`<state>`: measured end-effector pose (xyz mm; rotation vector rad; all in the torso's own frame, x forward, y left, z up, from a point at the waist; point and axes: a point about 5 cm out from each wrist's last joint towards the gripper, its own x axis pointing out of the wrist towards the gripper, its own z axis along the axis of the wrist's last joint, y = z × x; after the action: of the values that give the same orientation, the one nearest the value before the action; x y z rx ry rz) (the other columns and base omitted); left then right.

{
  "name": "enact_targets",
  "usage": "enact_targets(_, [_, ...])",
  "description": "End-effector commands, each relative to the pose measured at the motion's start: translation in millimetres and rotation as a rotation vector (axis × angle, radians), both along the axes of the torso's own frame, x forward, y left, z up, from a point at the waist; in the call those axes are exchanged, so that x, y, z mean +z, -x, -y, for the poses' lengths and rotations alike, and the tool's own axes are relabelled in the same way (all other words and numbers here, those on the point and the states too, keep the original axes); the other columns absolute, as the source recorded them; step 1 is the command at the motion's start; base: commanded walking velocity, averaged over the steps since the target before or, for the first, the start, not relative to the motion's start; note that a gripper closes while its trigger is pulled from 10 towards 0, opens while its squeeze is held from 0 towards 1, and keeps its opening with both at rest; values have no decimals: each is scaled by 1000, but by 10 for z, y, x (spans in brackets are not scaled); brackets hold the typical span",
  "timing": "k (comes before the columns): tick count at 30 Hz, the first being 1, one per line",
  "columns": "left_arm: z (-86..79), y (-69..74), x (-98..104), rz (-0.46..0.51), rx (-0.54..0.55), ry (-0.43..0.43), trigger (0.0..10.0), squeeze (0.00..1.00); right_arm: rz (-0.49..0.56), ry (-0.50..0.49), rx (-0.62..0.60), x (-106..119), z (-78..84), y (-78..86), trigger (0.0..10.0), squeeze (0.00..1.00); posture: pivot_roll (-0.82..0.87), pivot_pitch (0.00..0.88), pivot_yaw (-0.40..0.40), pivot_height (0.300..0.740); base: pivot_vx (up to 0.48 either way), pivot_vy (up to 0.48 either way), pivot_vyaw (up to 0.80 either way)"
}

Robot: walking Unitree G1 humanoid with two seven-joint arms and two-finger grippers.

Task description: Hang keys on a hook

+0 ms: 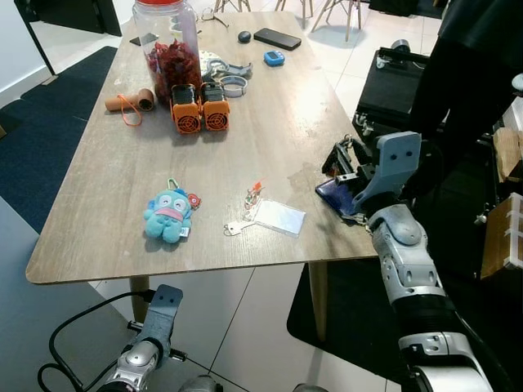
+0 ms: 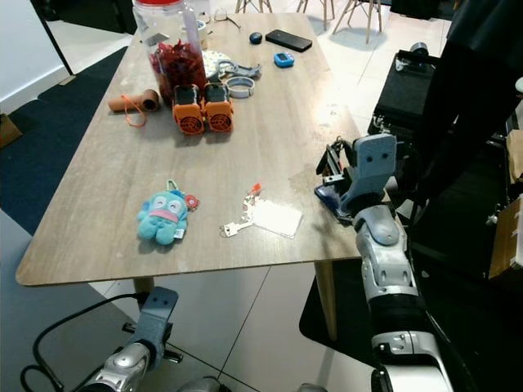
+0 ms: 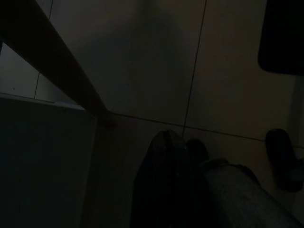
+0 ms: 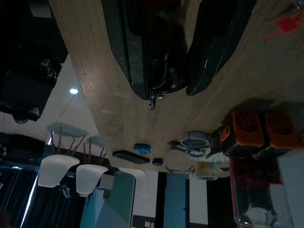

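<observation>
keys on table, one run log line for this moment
keys: flat on table, untouched | right gripper: at right edge | left gripper: idle

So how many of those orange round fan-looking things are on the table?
2. The left orange fan-like unit and the right orange fan-like unit stand touching side by side, just in front of the big clear jar. More could hide behind the jar.

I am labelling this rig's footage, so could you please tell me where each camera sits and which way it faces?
Left eye: on the head, looking down at the wooden table and keys; right gripper at the table's right edge.
Right eye: same scene, shifted slightly.
Left wrist: on the low left arm, facing dark floor tiles; left gripper shows.
Right wrist: along its black fingers, across the tabletop.
Shared: orange devices.
</observation>
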<state>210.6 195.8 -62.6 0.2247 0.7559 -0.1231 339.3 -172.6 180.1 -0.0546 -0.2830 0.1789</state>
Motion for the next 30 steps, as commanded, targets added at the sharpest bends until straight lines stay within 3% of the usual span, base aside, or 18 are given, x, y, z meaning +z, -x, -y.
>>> enact_targets(1, [0,40,-24,-14,5,6,10000,0,16,7,-6,48,12,-13,10000,0,75,77,10,740,0,0,0])
enact_targets(5, [0,33,-21,-14,2,6,10000,0,-102,72,7,-151,-4,-31,10000,0,77,77,10,740,0,0,0])
enact_targets(8, [-1,31,-19,-13,2,6,10000,0,-117,72,14,-179,-14,-27,10000,0,77,77,11,740,0,0,0])
enact_targets(14, [-8,20,-13,-13,-1,3,10000,0,-199,181,212,-328,-220,45,10000,0,75,77,13,740,0,0,0])
enact_targets(22, [-3,12,-10,-13,-3,2,10000,0,-233,297,333,-418,-354,104,10000,0,75,71,14,740,0,0,0])
enact_targets(30, [-9,-1,-4,-13,-2,0,10000,0,-212,305,463,-413,-555,179,10000,0,76,70,14,740,0,0,0])
